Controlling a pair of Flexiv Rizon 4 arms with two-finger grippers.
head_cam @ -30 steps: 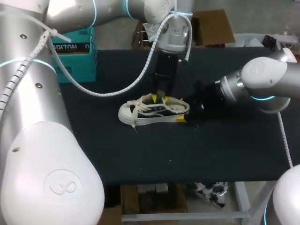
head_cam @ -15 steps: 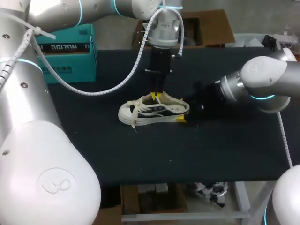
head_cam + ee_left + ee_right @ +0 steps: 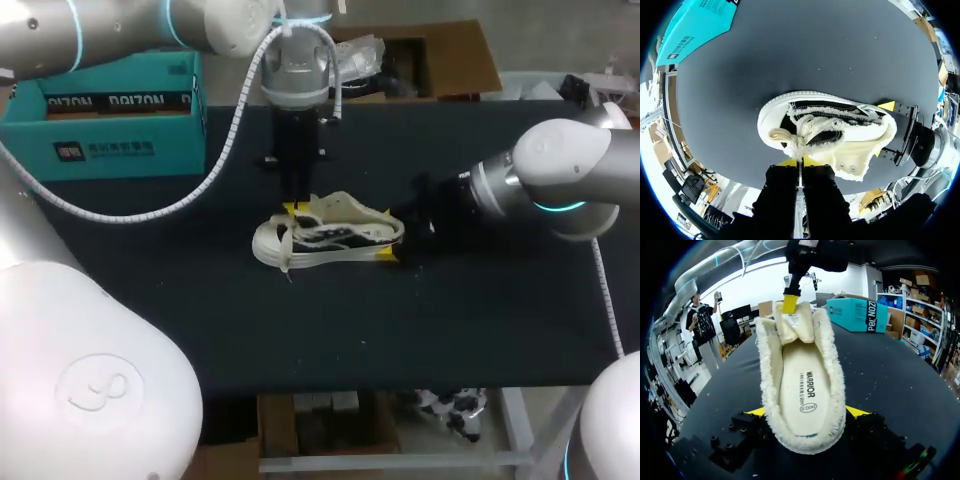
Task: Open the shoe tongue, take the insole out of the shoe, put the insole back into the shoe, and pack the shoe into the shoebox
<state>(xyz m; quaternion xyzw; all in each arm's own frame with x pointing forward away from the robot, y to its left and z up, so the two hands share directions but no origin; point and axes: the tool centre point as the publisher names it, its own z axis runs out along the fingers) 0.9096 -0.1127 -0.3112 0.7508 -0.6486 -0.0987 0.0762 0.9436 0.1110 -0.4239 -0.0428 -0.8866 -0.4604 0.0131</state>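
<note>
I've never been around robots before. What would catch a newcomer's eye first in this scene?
A fleece-lined black and white shoe sits mid-table on the black table. Its heel is clamped between the yellow tips of the right gripper. From above, the left gripper pinches the tongue up, baring the cream insole. A teal shoebox stands at the table's far left corner.

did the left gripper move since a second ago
Yes. The left gripper, pinching the tongue, shifted along the shoe toward its toe, nearer the teal shoebox.
</note>
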